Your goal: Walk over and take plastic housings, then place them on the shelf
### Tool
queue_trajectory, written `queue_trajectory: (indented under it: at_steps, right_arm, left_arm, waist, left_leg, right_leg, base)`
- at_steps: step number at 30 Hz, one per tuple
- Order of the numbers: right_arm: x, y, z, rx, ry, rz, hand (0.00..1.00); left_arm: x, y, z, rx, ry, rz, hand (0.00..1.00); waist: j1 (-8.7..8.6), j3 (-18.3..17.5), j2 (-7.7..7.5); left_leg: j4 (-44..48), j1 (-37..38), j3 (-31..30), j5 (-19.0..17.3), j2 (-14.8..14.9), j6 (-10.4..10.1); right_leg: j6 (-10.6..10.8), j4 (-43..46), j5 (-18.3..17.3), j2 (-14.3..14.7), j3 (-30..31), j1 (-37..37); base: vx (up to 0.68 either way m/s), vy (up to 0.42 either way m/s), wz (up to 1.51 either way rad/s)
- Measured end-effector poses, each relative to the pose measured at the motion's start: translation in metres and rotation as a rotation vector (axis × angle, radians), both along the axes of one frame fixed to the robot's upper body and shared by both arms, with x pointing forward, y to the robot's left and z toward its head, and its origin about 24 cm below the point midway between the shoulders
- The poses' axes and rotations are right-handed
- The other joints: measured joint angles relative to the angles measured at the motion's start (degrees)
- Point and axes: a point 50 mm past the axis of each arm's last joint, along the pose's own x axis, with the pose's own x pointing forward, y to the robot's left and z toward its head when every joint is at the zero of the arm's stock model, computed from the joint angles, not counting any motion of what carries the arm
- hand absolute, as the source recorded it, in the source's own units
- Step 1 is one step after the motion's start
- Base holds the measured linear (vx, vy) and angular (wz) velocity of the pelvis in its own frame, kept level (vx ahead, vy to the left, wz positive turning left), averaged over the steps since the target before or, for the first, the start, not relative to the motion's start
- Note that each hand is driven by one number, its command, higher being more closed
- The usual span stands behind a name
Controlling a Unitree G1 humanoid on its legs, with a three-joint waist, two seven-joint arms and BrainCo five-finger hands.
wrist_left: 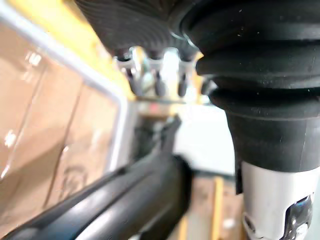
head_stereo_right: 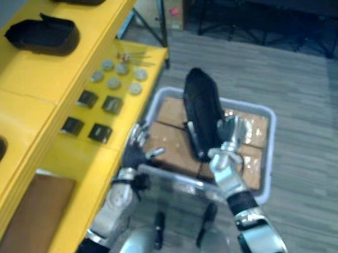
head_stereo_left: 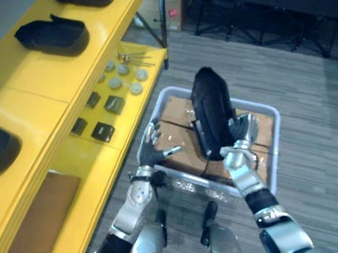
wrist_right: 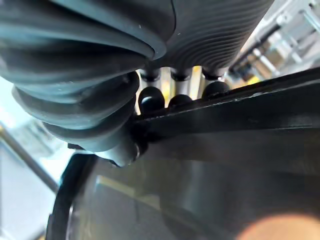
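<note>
A black plastic housing (head_stereo_left: 212,110) stands nearly upright over a grey bin (head_stereo_left: 275,155) lined with cardboard. My right hand (head_stereo_left: 240,135) is shut on the housing's right edge; in the right wrist view its fingers (wrist_right: 175,100) curl over the housing's rim (wrist_right: 235,115). My left hand (head_stereo_left: 153,152) is open by the bin's left rim, fingers spread, apart from the housing. The left wrist view shows its fingers (wrist_left: 155,75) above the bin's rim (wrist_left: 120,120), with the housing (wrist_left: 125,200) close by.
To the left stands a yellow shelf (head_stereo_left: 44,104). Its upper level carries black housings (head_stereo_left: 53,35) (head_stereo_left: 1,148). The lower level holds small dark parts (head_stereo_left: 103,131), grey discs (head_stereo_left: 136,87) and a cardboard sheet (head_stereo_left: 38,216). Dark frame legs (head_stereo_left: 254,22) stand at the back.
</note>
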Motion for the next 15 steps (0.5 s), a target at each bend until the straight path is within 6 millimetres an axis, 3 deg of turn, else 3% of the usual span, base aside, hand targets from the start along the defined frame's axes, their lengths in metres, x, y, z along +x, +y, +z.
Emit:
queue_trajectory:
  at_steps: [7, 15]
  right_arm:
    - [-0.003, 0.018, 0.018, -0.033, -0.118, 0.077, 1.00]
    - [-0.006, 0.021, 0.025, -0.014, -0.178, 0.097, 1.00]
  left_arm:
    - [0.026, -0.002, -0.001, 0.025, 0.093, 0.085, 0.00]
    - [0.034, 0.009, 0.003, -0.012, 0.099, 0.162, 0.00]
  waist:
    - [-1.54, -0.6, -0.86]
    - [-1.80, -0.6, -0.92]
  left_leg:
    - [0.0, 1.5, 1.8, -0.3, 0.6, -0.3]
    - [0.1, 1.6, 2.6, -0.7, 0.6, -0.2]
  right_leg:
    - [0.1, 0.1, 0.6, 0.6, 2.2, 0.0]
    - [0.1, 0.1, 0.6, 0.6, 2.8, -0.2]
  base:
    - [-0.02, -0.002, -0.16]
    - [-0.03, 0.011, -0.04]
